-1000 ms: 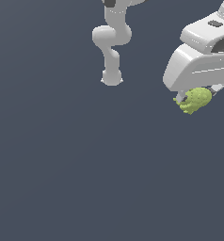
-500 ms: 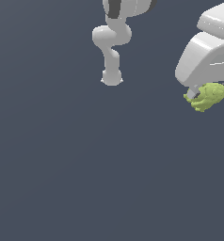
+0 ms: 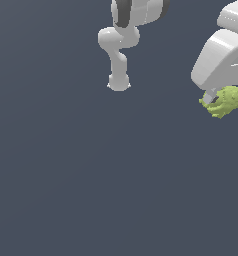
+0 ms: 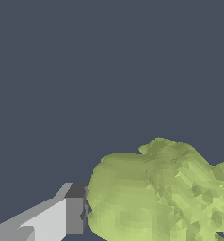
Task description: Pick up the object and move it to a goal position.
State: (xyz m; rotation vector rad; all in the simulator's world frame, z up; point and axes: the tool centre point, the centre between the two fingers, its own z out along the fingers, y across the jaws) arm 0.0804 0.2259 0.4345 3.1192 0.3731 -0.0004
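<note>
one gripper is pinching the object at the exterior view's right edge, off the floor; in the wrist view one finger is pressing the object, the two held wide apart; its bumpy surface is risking a slip and a drop.

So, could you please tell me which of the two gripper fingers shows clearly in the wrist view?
The grey-and-white finger pressed against one flank of the yellow-green object shows clearly; the opposite finger is almost entirely hidden behind it.
</note>
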